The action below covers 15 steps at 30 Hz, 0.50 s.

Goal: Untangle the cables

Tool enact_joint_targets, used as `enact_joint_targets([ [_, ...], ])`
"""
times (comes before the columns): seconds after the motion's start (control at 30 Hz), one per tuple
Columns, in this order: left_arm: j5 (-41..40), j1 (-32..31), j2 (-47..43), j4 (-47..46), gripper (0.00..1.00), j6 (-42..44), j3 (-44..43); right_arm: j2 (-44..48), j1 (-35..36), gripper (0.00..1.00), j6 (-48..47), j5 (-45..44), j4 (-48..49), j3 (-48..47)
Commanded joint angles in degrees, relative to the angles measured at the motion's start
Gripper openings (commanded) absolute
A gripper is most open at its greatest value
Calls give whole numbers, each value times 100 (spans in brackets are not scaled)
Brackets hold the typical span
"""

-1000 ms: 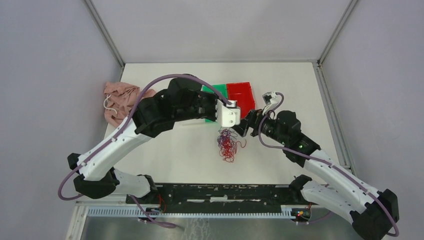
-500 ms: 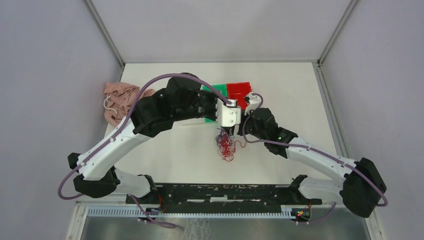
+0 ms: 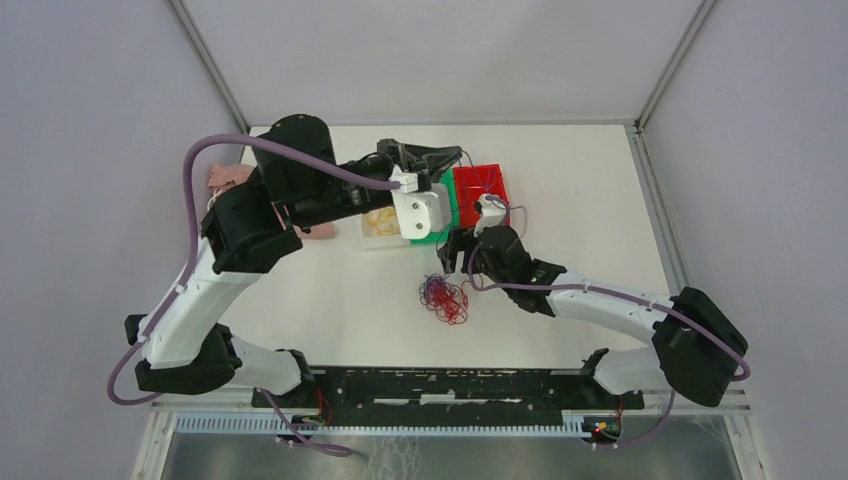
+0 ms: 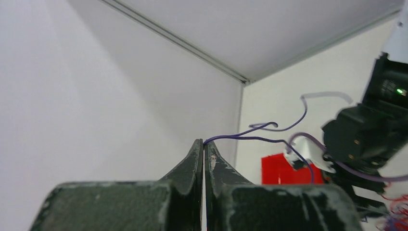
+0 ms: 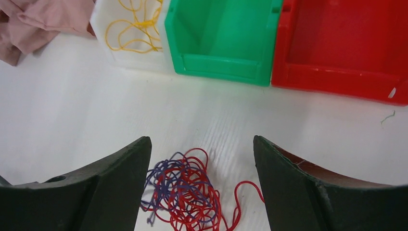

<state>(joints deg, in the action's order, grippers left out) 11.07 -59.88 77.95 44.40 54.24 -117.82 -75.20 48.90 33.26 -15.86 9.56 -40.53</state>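
Pale wall (image 4: 96,96) — purple cable (image 4: 231,136) rightward

Your main tangle (image 3: 445,298) lies on the surface (image 5: 72,96), just in front of the bins. It is red and dark purple loops knotted into one loose, flat clump. Red dominates, purple bunches toward the left side, and a single red loop strays out on the right.

The yellow cables (image 5: 137,26) sit apart, coiled slack inside the white bin (image 5: 139,60).

One purple cable (image 4: 250,137) is nipped at the tips of the left pincer (image 4: 203,144), whose jaws are pressed together. It runs out through the air in a wavy line.
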Motion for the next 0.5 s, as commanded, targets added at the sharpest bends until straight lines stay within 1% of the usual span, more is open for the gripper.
enact_joint_targets([
  [0.0,-119,-21,-135,-1451,3,567,-162,-155,94,84,310,-148,390,263],
  [0.2,-271,-17,-217,-3004,3,1452,8,-201,162,84,462,-139,487,519],
  [0.3,-296,-24,-281,-3761,3,2263,314,-214,176,83,535,-122,522,619],
  [0.37,-313,-22,-275,-4520,3,2730,449,-200,181,83,571,-114,594,695],
  [0.47,-317,-26,-121,-5161,3,3289,347,-196,204,83,612,-102,642,813],
])
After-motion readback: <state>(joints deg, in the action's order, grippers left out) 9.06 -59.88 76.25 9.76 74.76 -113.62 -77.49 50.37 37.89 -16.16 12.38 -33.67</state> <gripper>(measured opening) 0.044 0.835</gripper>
